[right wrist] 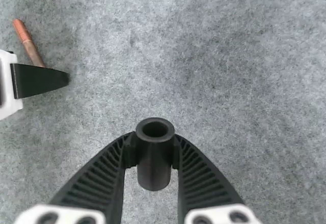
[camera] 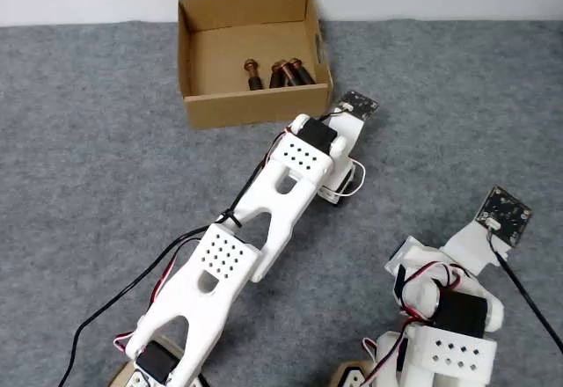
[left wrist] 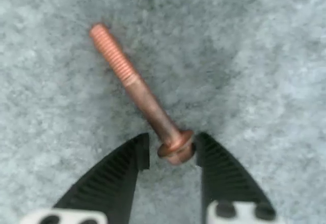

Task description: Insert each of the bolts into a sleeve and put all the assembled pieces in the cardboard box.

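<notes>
A copper bolt (left wrist: 135, 89) lies flat on the grey carpet. Its flanged head sits between the fingers of my left gripper (left wrist: 170, 150), which is open and straddles the head with small gaps on both sides. My right gripper (right wrist: 154, 147) is shut on a black sleeve (right wrist: 154, 155), held with its open bore facing the camera, well above the carpet. The same bolt (right wrist: 29, 43) and a black finger of the left gripper (right wrist: 38, 80) appear off to one side in the right wrist view. In the high view the left arm (camera: 299, 154) stretches toward the cardboard box (camera: 251, 105).
Several assembled bolt-and-sleeve pieces (camera: 281, 73) lie inside the box at the table's far side. The right arm (camera: 449, 308) sits folded at the near right. Grey carpet covers the whole table.
</notes>
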